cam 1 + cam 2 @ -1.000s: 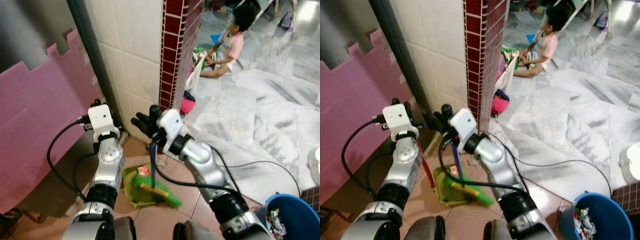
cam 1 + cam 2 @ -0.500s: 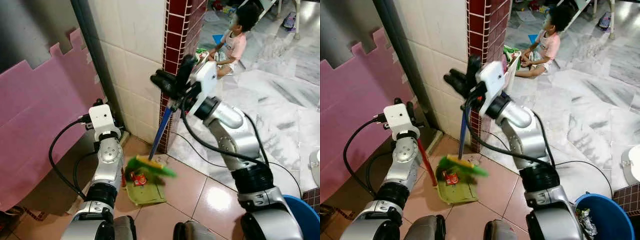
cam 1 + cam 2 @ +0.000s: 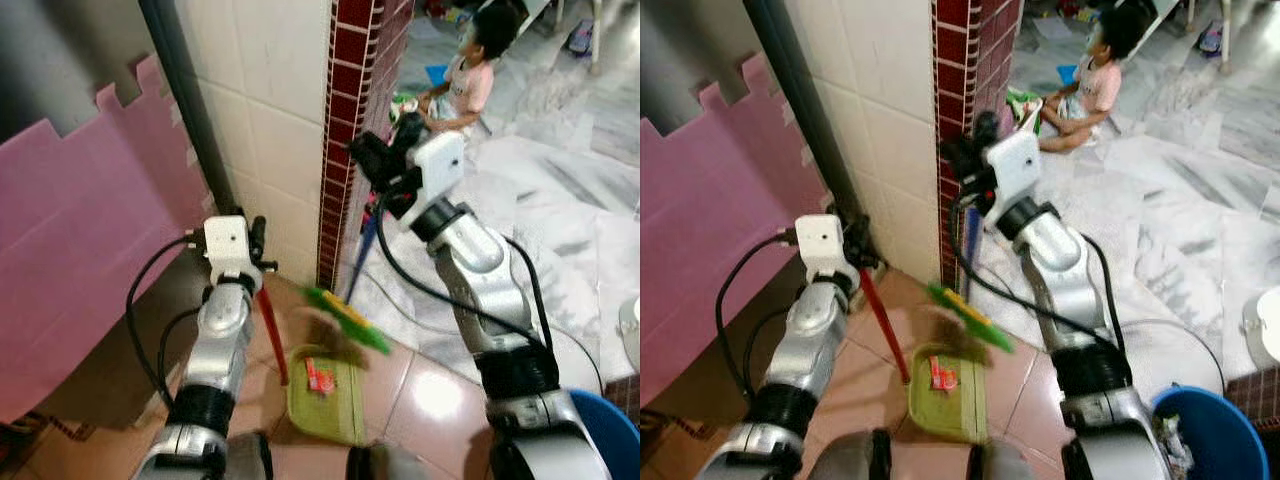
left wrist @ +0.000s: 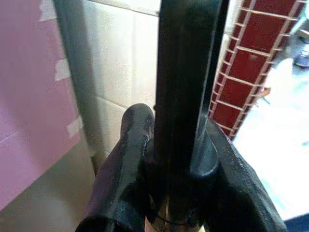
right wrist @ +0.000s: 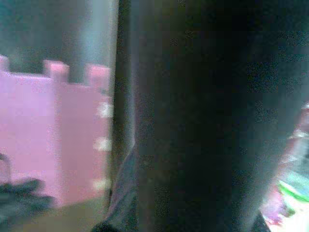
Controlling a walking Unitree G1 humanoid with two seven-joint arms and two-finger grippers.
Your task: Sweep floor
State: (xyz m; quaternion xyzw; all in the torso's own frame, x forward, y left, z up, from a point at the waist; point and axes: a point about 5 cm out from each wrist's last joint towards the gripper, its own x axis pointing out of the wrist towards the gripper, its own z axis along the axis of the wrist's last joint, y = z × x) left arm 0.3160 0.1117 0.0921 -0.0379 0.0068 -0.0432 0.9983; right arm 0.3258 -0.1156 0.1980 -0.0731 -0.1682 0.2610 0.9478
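A green dustpan [image 3: 327, 398] lies on the tan floor tiles with a red and white scrap of litter [image 3: 318, 377] in it. Its red handle [image 3: 272, 335] rises to my left gripper [image 3: 258, 238], which is shut on it. My right gripper [image 3: 372, 162] is up beside the red brick pillar, shut on the blue handle [image 3: 362, 255] of a broom. The green broom head [image 3: 348, 320] hangs blurred just above the dustpan's far edge. In the left wrist view, black fingers [image 4: 126, 159] clasp a dark shaft.
A red brick pillar [image 3: 345, 120] and white tiled wall stand ahead, with a dark pipe [image 3: 180, 100] and pink foam mat [image 3: 80, 240] to the left. A child [image 3: 465, 75] sits on the marble floor beyond. A blue bin [image 3: 1200, 432] with rubbish stands at lower right.
The right gripper has carried the broom right and higher, its head now above the pan's far edge. The left gripper has shifted the dustpan rightwards. The litter stays in the pan.
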